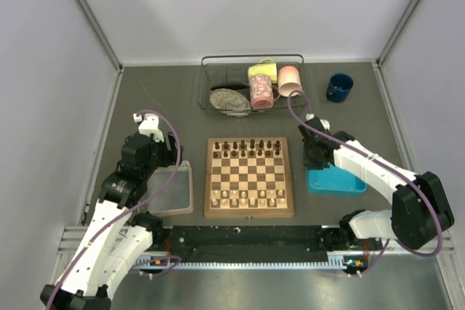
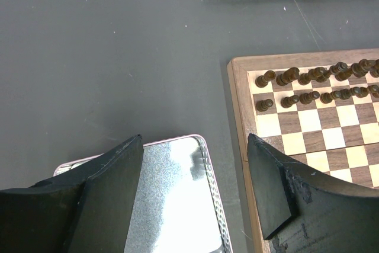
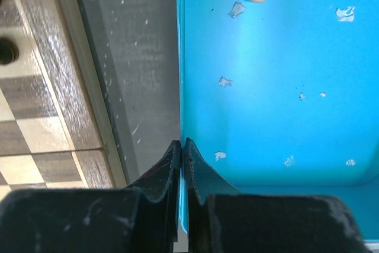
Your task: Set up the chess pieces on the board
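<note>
Right gripper (image 3: 181, 144), fingers pressed together, sits low-centre at the rim of the blue tray (image 3: 284, 117), seemingly pinching nothing; left gripper (image 2: 195, 140) hangs spread above the clear tray (image 2: 169, 205).

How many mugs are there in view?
4: a yellow mug, floral mug and pink mug in the rack; a blue mug right of it. Others may be hidden.

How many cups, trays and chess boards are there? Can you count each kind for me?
Cups: 4 - yellow cup, flowery pink cup, plain pink cup, blue cup
Trays: 2 - blue tray, clear tray
Chess board: 1
Total: 7
</note>
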`<state>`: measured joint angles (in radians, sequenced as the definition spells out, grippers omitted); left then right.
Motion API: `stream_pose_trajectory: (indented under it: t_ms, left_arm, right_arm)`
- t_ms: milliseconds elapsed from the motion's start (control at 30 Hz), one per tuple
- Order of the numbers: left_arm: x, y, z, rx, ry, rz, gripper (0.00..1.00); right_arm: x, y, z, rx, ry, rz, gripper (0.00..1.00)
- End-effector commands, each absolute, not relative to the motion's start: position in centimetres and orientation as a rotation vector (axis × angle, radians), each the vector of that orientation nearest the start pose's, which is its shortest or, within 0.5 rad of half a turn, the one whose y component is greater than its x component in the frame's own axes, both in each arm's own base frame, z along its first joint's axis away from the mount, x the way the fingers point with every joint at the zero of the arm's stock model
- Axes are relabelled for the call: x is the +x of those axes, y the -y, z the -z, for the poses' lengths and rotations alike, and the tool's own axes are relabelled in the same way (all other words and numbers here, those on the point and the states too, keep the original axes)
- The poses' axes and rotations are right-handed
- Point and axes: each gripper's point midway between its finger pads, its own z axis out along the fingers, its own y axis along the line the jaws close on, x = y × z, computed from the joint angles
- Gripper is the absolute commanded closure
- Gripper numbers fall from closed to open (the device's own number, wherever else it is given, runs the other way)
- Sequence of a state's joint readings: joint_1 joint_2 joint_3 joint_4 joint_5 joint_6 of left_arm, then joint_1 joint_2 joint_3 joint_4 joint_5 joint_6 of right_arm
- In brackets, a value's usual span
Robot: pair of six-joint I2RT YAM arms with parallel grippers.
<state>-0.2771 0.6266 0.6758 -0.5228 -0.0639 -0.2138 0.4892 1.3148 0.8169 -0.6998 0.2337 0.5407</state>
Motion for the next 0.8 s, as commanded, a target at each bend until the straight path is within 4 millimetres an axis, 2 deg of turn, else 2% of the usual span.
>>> stream_pose_trajectory:
  t_ms: [0, 167, 300, 333, 367, 467, 500, 567, 633, 767]
  left_arm:
    - [24.9, 7.1, -19.7, 0.044, -2.009, 0.260, 0.25]
    - [24.9, 7.1, -19.8, 0.041, -2.005, 0.256, 0.25]
    - [24.9, 7.1, -19.8, 0.043, -2.007, 0.259, 0.25]
    - [24.9, 7.1, -19.8, 0.044, -2.007, 0.260, 0.25]
    - [24.9, 7.1, -19.8, 0.043, -2.006, 0.259, 0.25]
    - [24.9, 7.1, -19.8, 0.043, -2.006, 0.259, 0.25]
    - [24.9, 7.1, -19.7, 0.043, -2.010, 0.258, 0.25]
    - [24.9, 7.2, -19.7, 0.046, -2.010, 0.261, 0.25]
    - [24.9, 7.2, -19.7, 0.046, -2.009, 0.261, 0.25]
    - [24.9, 7.2, -19.7, 0.047, -2.009, 0.263, 0.25]
  right_arm:
    - [22.9, -10.6, -7.0, 0.045, -2.648, 0.005, 0.98]
    - [22.2, -11.5, -7.1, -0.011, -2.643, -0.045, 0.96]
    - [22.0, -11.8, -7.2, -0.032, -2.642, -0.057, 0.89]
    - [22.2, -11.9, -7.6, -0.020, -2.629, -0.069, 0.86]
    - [22.2, -11.9, -7.8, -0.008, -2.622, -0.076, 0.74]
    - [22.8, -12.0, -9.8, 0.056, -2.549, -0.115, 0.59]
    - [23.0, -11.9, -10.4, 0.079, -2.524, -0.120, 0.57]
    - [23.6, -10.9, -12.3, 0.134, -2.450, -0.085, 0.52]
    - [24.2, -9.5, -13.2, 0.199, -2.398, -0.024, 0.50]
    - [25.3, -6.7, -12.9, 0.379, -2.382, 0.000, 0.50]
